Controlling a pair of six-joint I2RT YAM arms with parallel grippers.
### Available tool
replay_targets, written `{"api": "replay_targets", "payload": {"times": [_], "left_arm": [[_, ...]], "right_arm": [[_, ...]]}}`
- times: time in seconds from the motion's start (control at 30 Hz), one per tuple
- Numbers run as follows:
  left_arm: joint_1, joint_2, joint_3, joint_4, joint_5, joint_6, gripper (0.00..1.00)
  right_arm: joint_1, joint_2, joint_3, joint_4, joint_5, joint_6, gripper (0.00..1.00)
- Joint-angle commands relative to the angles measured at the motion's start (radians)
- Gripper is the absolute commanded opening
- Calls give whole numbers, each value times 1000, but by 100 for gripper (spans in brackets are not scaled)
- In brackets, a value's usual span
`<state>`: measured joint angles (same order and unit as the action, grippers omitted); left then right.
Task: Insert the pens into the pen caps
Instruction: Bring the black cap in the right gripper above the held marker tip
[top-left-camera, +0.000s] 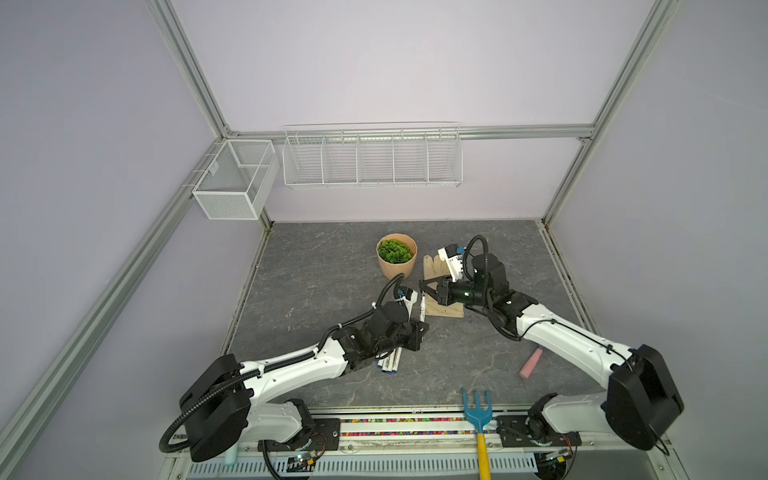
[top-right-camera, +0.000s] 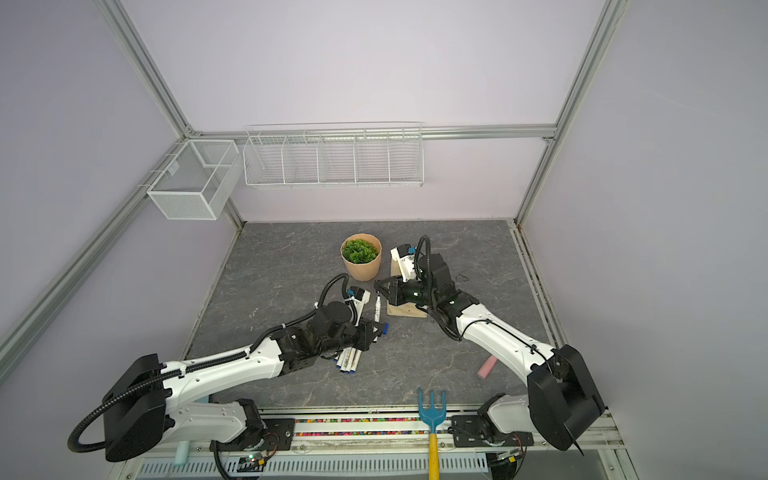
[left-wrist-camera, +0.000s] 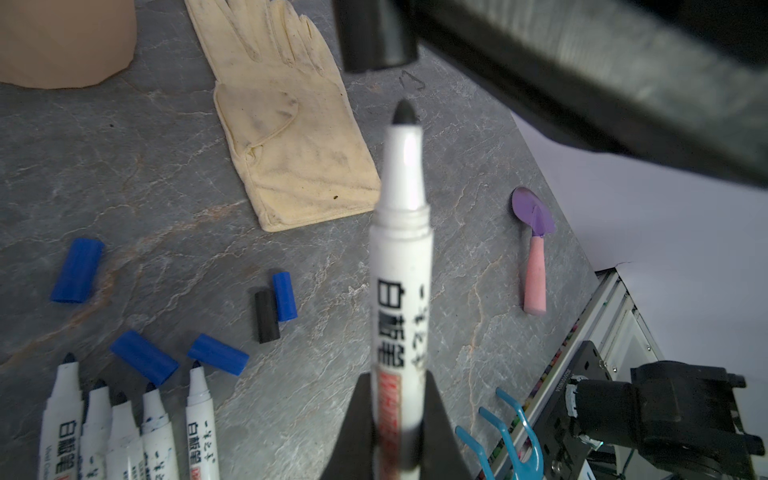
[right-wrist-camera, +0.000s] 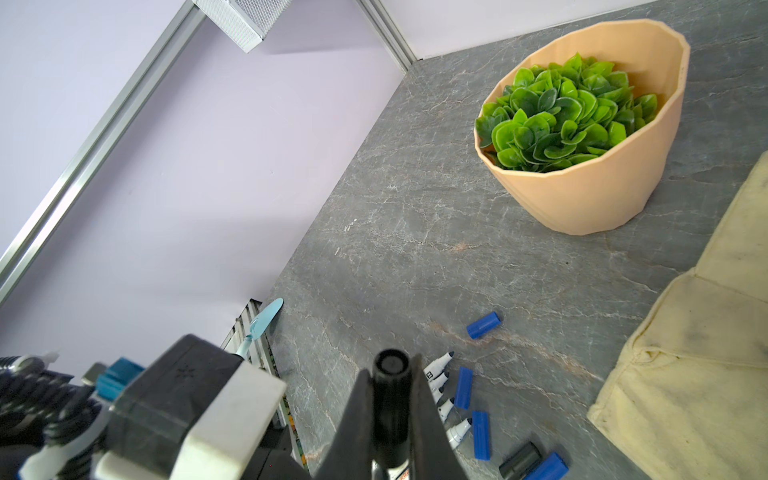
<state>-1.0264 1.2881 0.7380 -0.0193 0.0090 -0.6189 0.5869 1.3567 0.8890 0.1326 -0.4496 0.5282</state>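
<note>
In a top view: pinching a pen (top-left-camera: 422, 305) in the left gripper (top-left-camera: 422, 323), nose-to-nose with the right gripper (top-left-camera: 423, 286) for mating. Left wrist: aiming pen tip at black cap (left-wrist-camera: 374, 37), just apart. Right wrist: clamped tight on that cap, with spare pens (right-wrist-camera: 436, 368) and loose caps (right-wrist-camera: 482, 325) waiting below.

Both top views: high above the table (top-left-camera: 311, 270) front, looking steeply down — near-identical framing. Wrist views: close, low, facing each other; both catch the glove (left-wrist-camera: 286, 124) and loose pen caps (left-wrist-camera: 77, 270).
</note>
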Motion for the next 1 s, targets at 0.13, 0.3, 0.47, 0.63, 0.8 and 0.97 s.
{"api": "replay_targets", "payload": {"times": [0.13,0.3,0.47,0.63,0.8,0.97], "left_arm": [[-3,-16,11,19,-12,2,0],[-3,-18,9,19,-15,3,0],[-3,-18,9,25,-17,6,0],[-3,-21,8,27,-16,6,0],[-3,-25,4,29,-20,5,0],[-3,-21,17,32,-22,11,0]], "right_arm": [[8,-41,-4,-2,-12,-17,7],[8,-51,-4,-25,-17,-28,7],[11,-44,-4,-43,-4,-41,7],[13,-33,-4,-35,-1,-42,7],[15,-24,-2,-41,-13,-42,7],[31,-36,-4,-58,-27,-55,7]]}}
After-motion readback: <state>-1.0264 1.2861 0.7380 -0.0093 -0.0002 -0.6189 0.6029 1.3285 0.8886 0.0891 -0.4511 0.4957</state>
